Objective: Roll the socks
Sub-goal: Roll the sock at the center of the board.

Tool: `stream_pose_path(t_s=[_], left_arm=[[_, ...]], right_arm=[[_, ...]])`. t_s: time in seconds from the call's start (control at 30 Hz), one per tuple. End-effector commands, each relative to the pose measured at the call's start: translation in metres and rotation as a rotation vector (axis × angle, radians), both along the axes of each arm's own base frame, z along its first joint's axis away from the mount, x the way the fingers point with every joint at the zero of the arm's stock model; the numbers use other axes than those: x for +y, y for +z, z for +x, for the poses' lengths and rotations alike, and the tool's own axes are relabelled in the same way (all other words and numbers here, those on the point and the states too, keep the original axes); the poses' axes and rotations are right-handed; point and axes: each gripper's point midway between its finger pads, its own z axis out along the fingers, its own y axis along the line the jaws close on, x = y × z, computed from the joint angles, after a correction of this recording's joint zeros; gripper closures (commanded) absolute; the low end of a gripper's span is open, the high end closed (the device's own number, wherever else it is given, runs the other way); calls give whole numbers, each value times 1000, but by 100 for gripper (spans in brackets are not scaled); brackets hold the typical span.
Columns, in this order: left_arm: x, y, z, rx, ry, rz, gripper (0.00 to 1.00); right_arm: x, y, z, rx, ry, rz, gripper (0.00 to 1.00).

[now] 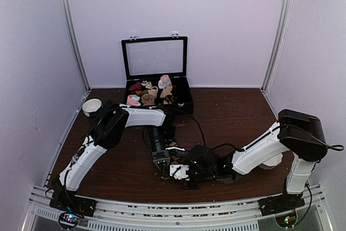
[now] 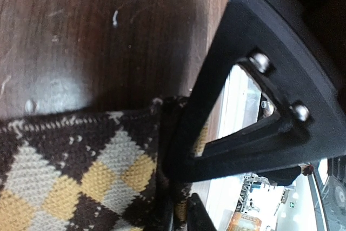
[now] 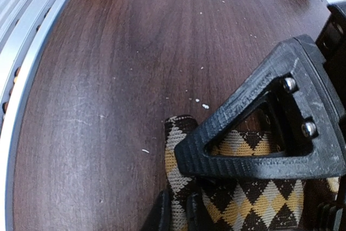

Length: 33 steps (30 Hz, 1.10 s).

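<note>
- Left claw (image 2: 179, 187): jaws nearly together, pinching the edge of the socks (image 2: 81, 177). The argyle cloth runs off to one side of the fingers, flat on the table (image 2: 81, 36).
- Right claw (image 3: 177, 185): also near-closed on a sock edge, with the patterned cloth lying under and beyond its upper finger.
- The two claws sit just beside each other and both are on the cloth, so neither arm is the nearer one.
- Socks: on the table in front of the case (image 1: 186, 101), toward the arms' bases and about in line with the case's middle. From above, the claws hide most of them.
- Long axis: I cannot tell it for sure. The wrist views suggest the cloth stretches away from both claws' tips. My judgement is that the roll must run along that stretch, with both claws turning the gripped end over together.
</note>
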Motion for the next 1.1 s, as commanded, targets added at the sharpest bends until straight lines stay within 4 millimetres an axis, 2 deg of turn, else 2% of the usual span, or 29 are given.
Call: stream_pose_path(t_s=[0.0, 0.1, 0.13, 0.17, 0.2, 0.23, 0.43, 0.53, 0.6, 0.67, 0.7, 0.77, 0.83, 0.9, 0.97, 1.07], left_arm=[[1, -19, 12, -95, -36, -40, 86], [-1, -13, 19, -142, -32, -54, 77], [-2, -9, 24, -175, -26, -64, 66], [-2, -4, 30, -213, -14, -70, 51], [-3, 4, 37, -263, -7, -83, 10], [-3, 11, 45, -323, 6, -98, 3], [7, 66, 87, -727, 29, -185, 2], [16, 89, 114, -966, 79, -179, 2], [25, 108, 139, -1128, 147, -136, 2], [33, 133, 157, -1175, 258, -152, 2], [38, 142, 174, -1209, 338, -150, 2], [67, 132, 200, -1222, 442, -53, 2], [72, 112, 188, -1083, 332, -67, 2], [74, 100, 181, -1140, 242, -44, 2], [63, 103, 162, -1207, 180, -147, 2], [39, 118, 115, -1121, 135, -363, 2]], right_arm=[[-23, -40, -14, 129, -2, -119, 98], [-25, -43, -18, 182, -15, -118, 100], [-26, -44, -19, 204, -22, -117, 100], [-26, -44, -19, 228, -31, -118, 100], [-27, -45, -19, 253, -45, -119, 100], [-27, -46, -19, 289, -61, -118, 100], [-33, -45, -10, 592, -191, -100, 100], [-36, -47, -10, 738, -248, -110, 100], [-38, -50, -13, 809, -265, -122, 100], [-43, -54, -14, 839, -291, -138, 100], [-45, -55, -13, 850, -308, -136, 100], [-49, -57, -8, 874, -347, -140, 100], [-53, -59, -3, 905, -395, -151, 100], [-56, -63, -1, 957, -427, -152, 100], [-61, -68, 0, 1014, -463, -155, 100], [-68, -83, -3, 1147, -523, -182, 100]])
